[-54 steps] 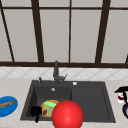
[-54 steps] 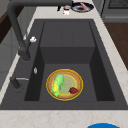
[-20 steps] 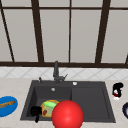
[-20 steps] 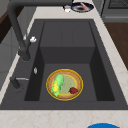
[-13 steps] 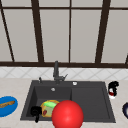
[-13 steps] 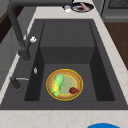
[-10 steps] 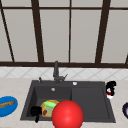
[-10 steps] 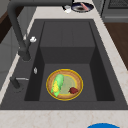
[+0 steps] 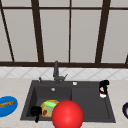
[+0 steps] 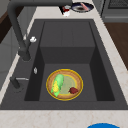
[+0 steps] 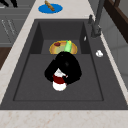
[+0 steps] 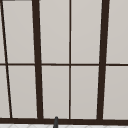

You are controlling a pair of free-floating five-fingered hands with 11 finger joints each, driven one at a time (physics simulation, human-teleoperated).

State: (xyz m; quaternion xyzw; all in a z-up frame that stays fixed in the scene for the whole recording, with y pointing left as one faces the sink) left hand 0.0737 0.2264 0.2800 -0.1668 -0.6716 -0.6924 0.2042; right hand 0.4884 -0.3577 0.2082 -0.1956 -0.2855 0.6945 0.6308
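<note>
Dark sink point(image 9: 90, 100) below a window: my right hand point(image 9: 103, 86) grips a small cup point(image 9: 102, 94) over its right half; left hand point(image 9: 35, 111) hangs clenched.

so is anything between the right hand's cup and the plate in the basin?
Nothing visible. The right hand holds the cup over the sink's drainboard. The plate lies in the basin beyond the step, with bare sink floor between them. The left hand hangs at the basin's front left corner.
</note>
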